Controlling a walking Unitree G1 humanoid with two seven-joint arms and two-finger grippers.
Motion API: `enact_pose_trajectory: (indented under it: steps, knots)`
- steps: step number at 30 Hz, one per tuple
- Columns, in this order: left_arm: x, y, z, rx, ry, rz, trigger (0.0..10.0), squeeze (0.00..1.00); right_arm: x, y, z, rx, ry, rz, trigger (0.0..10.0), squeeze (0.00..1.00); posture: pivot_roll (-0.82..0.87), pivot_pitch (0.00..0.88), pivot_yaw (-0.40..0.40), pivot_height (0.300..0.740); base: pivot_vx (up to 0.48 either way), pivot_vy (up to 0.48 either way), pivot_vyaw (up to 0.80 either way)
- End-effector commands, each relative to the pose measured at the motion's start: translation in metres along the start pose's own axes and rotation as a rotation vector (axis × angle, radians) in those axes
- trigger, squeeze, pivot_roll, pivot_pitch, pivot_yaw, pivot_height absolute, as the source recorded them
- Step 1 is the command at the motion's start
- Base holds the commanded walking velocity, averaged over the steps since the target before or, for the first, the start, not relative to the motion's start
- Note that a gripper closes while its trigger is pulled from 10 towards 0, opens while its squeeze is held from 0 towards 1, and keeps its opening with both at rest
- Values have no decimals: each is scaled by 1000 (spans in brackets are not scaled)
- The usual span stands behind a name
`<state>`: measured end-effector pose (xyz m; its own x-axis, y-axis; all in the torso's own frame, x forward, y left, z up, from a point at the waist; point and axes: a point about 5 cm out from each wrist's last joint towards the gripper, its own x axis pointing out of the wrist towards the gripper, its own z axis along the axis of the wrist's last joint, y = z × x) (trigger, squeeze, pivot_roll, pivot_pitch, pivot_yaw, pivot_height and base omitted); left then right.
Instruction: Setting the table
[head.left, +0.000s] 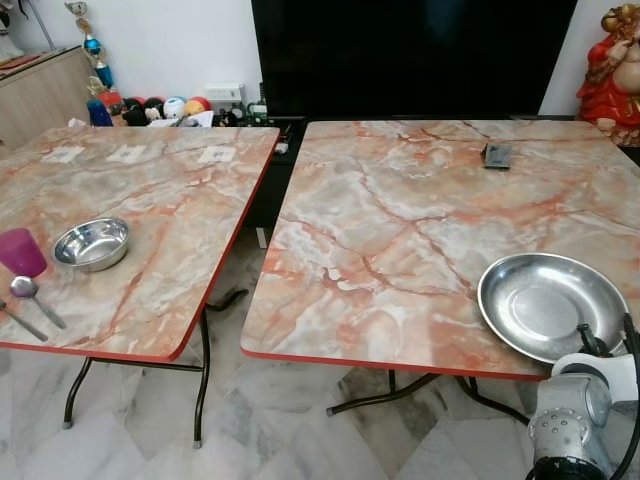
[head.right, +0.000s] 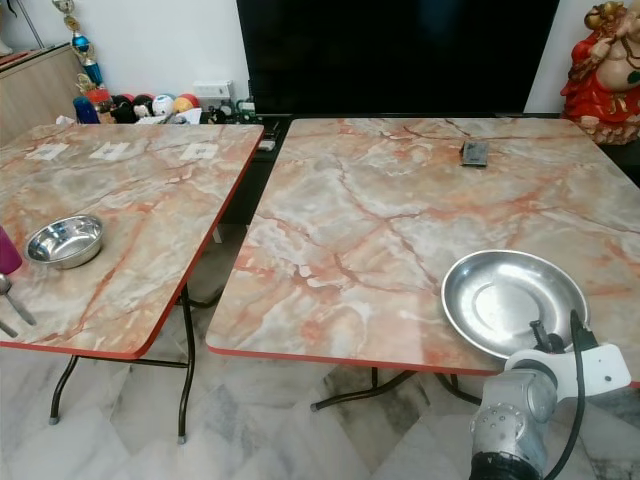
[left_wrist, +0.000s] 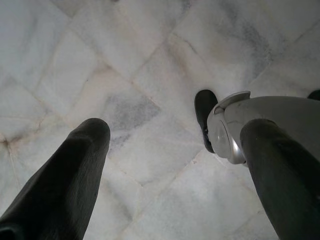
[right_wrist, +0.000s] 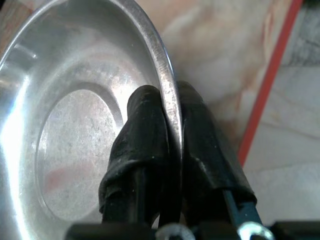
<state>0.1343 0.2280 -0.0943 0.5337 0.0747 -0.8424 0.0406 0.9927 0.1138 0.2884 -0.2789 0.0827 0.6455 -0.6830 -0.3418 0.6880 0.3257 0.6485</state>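
right table | right pincer pinching steel plate rim | remote beyond

Silver steel plate, pink-orange marbled tables edged red; purple cup, grey-white marble floor

The purple cup is getting cut off by the picture's side, and so are the spoons beside it. The red statue is only half showing. The small dark thing on the right table is looking too small to tell.
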Motion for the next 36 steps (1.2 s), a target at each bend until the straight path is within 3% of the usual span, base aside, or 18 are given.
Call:
enact_pose_trajectory:
  steps: [1, 5, 6, 7, 8, 10, 11, 14, 16, 17, 19, 20, 29, 36]
  knots:
    - [0, 0, -1, 3, 11, 0, 10000, 0, -3, 3, 3, 29, -3, -3, 10000, 0, -42, 22, 48, 740, 0, 0, 0]
    - [0, -16, -6, 7, 14, -18, 10000, 0, -6, 5, 8, 31, -18, -8, 10000, 0, -45, 22, 47, 740, 0, 0, 0]
    - [0, -17, -6, 7, 14, -19, 10000, 0, -6, 4, 8, 28, -17, -11, 10000, 275, -46, 23, 48, 740, 0, 0, 0]
    - [0, -17, -6, 7, 15, -20, 10000, 0, -7, 3, 8, 27, -15, -14, 10000, 275, -46, 23, 48, 740, 0, 0, 0]
    - [0, -17, -6, 7, 15, -20, 10000, 0, -7, 3, 8, 25, -13, -15, 10000, 439, -46, 23, 48, 740, 0, 0, 0]
    - [0, -17, -6, 7, 15, -20, 10000, 0, -7, 3, 8, 22, -11, -16, 10000, 439, -46, 23, 48, 740, 0, 0, 0]
    - [0, -17, -7, 7, 16, -20, 10000, 0, -7, 3, 8, 21, -10, -17, 10000, 671, -45, 22, 47, 740, 0, 0, 0]
    - [-1, -15, -9, 5, 20, -18, 10000, 0, -7, 3, 8, 16, -6, -18, 10000, 659, -44, 23, 45, 740, 0, 0, 0]
    - [-1, -8, -8, 3, 21, -10, 10000, 0, -9, 4, 7, 9, 2, -15, 10000, 588, -44, 23, 45, 740, 0, 0, 0]
    - [-1, -4, -6, 2, 19, -5, 10000, 0, -10, 5, 7, 7, 6, -15, 10000, 416, -44, 23, 44, 740, 0, 0, 0]
    - [-1, -3, -5, 2, 18, -4, 10000, 0, -10, 5, 7, 7, 8, -15, 10000, 357, -43, 23, 44, 740, 0, 0, 0]
    - [-1, -4, -5, 2, 18, -4, 10000, 0, -11, 6, 6, 2, 14, -10, 10000, 0, -44, 23, 43, 740, 0, 0, 0]
    - [1, -16, -2, 3, 11, -18, 10000, 0, -17, 8, 4, -12, 33, -12, 10000, 0, -45, 24, 40, 740, 0, 0, 0]
    - [0, -10, -5, 0, 16, -14, 10000, 0, -18, 7, 6, -17, 33, -21, 10000, 0, -49, 23, 39, 740, 0, 0, 0]
